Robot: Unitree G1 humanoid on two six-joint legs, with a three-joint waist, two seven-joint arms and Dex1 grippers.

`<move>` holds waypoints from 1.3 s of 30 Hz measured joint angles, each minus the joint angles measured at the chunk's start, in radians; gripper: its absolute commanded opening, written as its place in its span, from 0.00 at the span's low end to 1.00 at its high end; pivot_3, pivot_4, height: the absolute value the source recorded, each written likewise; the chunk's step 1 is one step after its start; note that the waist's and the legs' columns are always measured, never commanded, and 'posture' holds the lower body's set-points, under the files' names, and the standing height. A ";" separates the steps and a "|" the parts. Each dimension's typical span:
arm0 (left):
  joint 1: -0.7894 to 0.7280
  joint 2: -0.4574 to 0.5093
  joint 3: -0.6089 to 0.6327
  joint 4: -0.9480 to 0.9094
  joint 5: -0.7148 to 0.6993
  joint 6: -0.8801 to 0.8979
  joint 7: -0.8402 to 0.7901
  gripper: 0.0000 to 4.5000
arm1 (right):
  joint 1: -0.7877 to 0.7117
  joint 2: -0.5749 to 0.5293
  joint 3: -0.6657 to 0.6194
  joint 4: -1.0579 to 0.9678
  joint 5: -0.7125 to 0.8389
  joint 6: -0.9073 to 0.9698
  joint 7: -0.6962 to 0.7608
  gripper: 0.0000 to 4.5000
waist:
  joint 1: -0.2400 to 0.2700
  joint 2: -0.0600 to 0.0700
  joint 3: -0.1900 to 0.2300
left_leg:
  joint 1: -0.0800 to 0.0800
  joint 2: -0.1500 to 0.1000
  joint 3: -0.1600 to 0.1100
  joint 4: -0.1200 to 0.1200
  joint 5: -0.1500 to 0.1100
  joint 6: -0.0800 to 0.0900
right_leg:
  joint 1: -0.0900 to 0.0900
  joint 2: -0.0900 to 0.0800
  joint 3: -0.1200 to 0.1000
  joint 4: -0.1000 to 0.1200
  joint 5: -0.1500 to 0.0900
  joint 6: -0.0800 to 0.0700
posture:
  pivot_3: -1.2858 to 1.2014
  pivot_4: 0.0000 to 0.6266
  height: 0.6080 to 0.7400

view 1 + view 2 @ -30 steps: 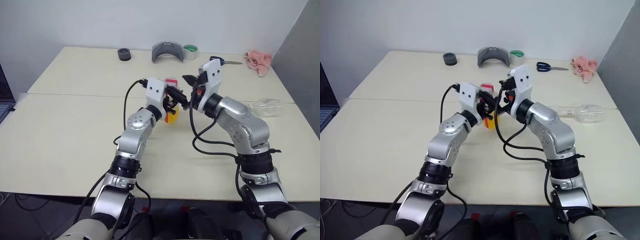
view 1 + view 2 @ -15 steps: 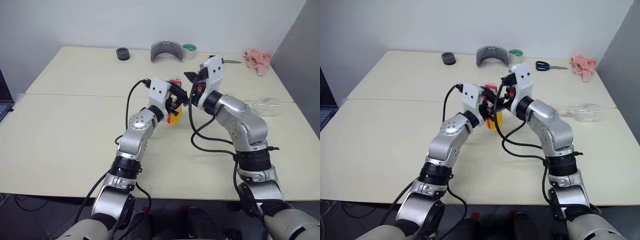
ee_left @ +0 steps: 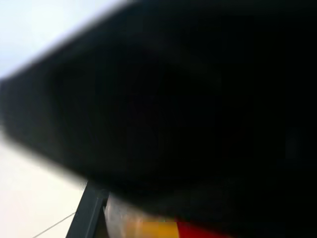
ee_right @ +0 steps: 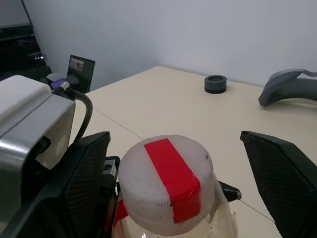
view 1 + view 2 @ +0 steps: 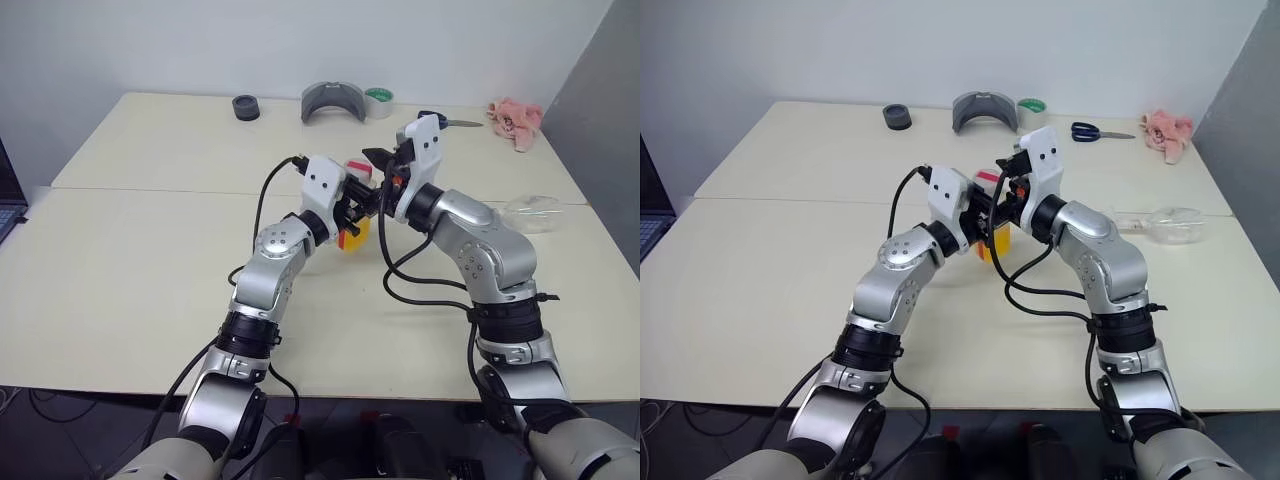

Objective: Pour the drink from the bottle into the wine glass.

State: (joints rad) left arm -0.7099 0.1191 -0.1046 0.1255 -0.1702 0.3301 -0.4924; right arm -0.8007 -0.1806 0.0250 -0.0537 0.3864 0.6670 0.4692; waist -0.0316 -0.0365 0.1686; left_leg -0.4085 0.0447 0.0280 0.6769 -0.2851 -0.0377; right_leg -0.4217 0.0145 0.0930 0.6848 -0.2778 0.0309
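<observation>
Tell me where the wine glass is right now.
In the head views, the wine glass lies on its side at the table's right edge, apart from both arms, below the scissors.

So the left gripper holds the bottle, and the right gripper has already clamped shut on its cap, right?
Not quite. The left gripper does hold the bottle, but the right gripper is open: in the right wrist view its fingers stand wide on either side of the cap, not clamped.

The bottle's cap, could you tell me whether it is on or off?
On: the red-striped white cap sits atop the bottle, between the open right tool's fingers.
</observation>
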 measured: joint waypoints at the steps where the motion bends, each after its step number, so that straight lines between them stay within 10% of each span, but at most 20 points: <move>1: 0.000 0.005 0.000 -0.014 -0.007 0.010 -0.006 0.42 | 0.000 -0.004 0.000 0.000 0.002 0.004 0.007 1.00 | 0.000 0.000 0.000 | 0.000 0.000 0.000 0.000 0.000 0.000 | 0.000 0.000 0.000 0.000 0.000 0.000 | 0.52 0.24 1.00; 39: 0.062 0.180 0.055 -0.347 -0.318 0.269 -0.211 0.42 | 0.046 -0.290 -0.123 -0.255 0.395 0.292 0.161 1.00 | -0.001 0.000 0.000 | -0.001 0.000 -0.001 0.001 0.000 0.000 | 0.000 0.000 -0.001 -0.001 0.000 0.000 | 0.52 0.24 1.00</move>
State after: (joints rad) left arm -0.6480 0.2991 -0.0501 -0.2217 -0.4885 0.5990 -0.7035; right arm -0.7549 -0.4710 -0.0984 -0.3091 0.7812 0.9588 0.6304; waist -0.0322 -0.0361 0.1688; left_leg -0.4094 0.0450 0.0265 0.6774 -0.2854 -0.0372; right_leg -0.4215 0.0147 0.0923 0.6838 -0.2779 0.0310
